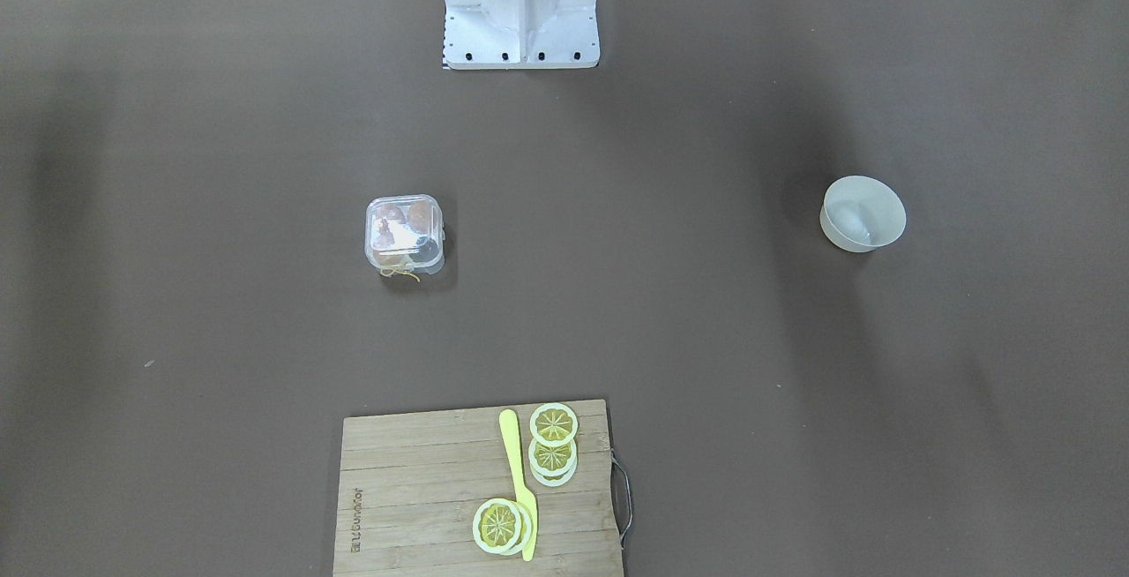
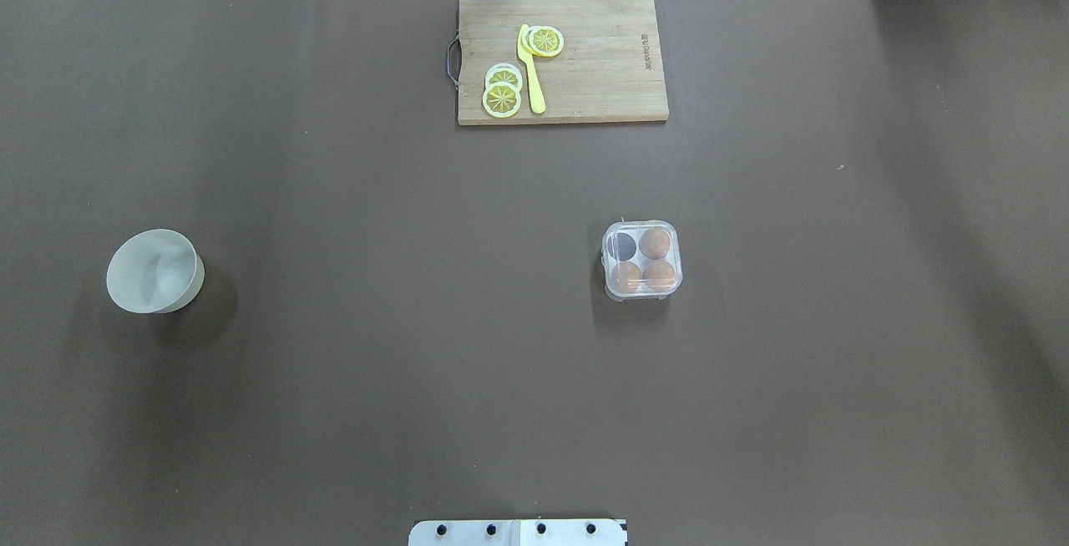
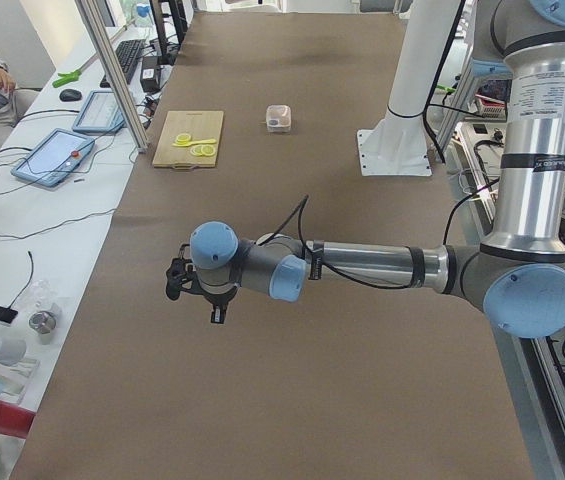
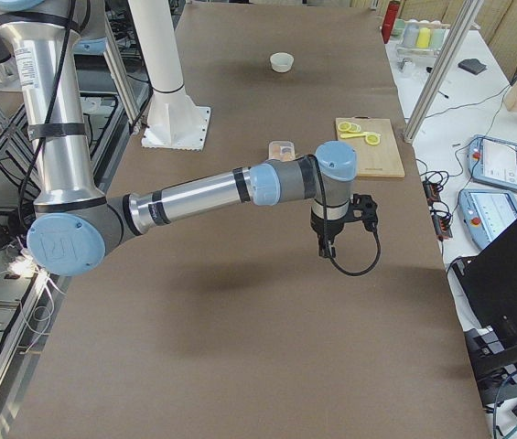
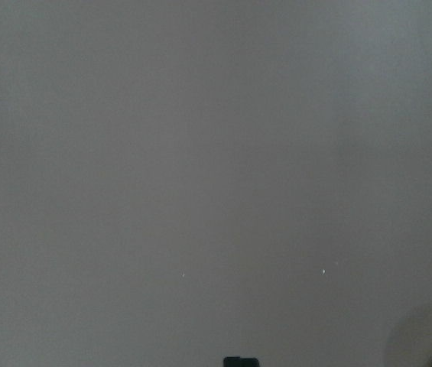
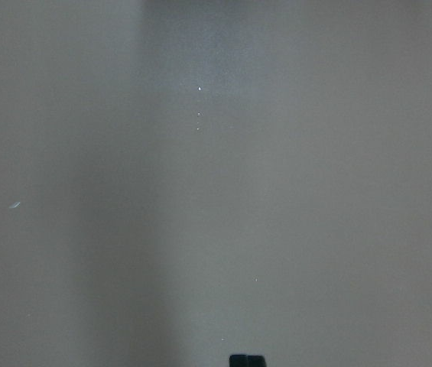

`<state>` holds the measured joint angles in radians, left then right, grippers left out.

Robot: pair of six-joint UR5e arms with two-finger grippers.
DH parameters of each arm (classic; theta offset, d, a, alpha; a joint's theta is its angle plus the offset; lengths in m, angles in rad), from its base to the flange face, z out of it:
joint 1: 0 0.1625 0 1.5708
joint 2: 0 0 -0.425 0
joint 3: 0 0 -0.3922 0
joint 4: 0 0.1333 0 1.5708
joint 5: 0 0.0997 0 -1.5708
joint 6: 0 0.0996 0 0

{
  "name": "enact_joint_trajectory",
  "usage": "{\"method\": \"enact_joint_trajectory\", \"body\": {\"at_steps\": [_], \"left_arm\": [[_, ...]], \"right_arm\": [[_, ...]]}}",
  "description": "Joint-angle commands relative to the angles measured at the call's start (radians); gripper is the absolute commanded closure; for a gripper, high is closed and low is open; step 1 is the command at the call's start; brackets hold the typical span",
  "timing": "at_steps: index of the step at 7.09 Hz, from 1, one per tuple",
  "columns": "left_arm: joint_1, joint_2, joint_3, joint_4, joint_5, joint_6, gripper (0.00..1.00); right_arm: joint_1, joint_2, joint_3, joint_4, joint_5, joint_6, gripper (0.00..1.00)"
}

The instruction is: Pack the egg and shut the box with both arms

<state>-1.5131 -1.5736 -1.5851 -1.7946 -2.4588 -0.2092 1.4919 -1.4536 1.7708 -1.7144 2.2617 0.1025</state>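
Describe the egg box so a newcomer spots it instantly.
Overhead view: on the brown table, find the wooden cutting board at the far edge. Nearer the robot, slightly right of it, sits the box. It is small, clear and square with brown eggs inside, unlike the opaque white bowl far left.

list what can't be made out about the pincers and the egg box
Left pincer: shows only in exterior left and at the bottom edge of the left wrist view, small and dark; shut, but detail unclear.
Right pincer: only in exterior right and at the bottom edge of the right wrist view, same.
Box lid: clear plastic with glare, overhead and front; latched or not unclear.
Wrist views: mostly bare table.
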Motion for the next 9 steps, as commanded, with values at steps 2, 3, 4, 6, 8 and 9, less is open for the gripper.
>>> {"method": "enact_joint_trajectory", "body": {"at_steps": [2,3,4,6,8,9], "left_arm": [[0.001,-0.008,-0.013,0.064,-0.034,0.022,1.00],[0.001,-0.028,-0.030,0.128,-0.034,0.024,1.00],[0.001,-0.052,-0.020,0.138,-0.031,0.022,1.00],[0.002,-0.053,-0.021,0.127,-0.025,0.025,0.02],[0.001,-0.051,-0.024,0.126,-0.008,0.027,0.02],[-0.004,-0.045,-0.024,0.110,0.009,0.027,0.02]], "right_arm": [[0.005,-0.036,0.016,-0.027,-0.010,-0.003,1.00],[0.005,-0.048,0.012,-0.028,-0.011,-0.004,1.00],[0.005,-0.065,0.010,-0.027,-0.010,-0.010,1.00],[0.002,-0.056,0.007,-0.027,-0.017,-0.009,0.01],[-0.001,-0.045,0.009,-0.027,-0.022,-0.009,0.00],[-0.001,-0.041,0.007,-0.027,-0.024,-0.009,0.00]]}}
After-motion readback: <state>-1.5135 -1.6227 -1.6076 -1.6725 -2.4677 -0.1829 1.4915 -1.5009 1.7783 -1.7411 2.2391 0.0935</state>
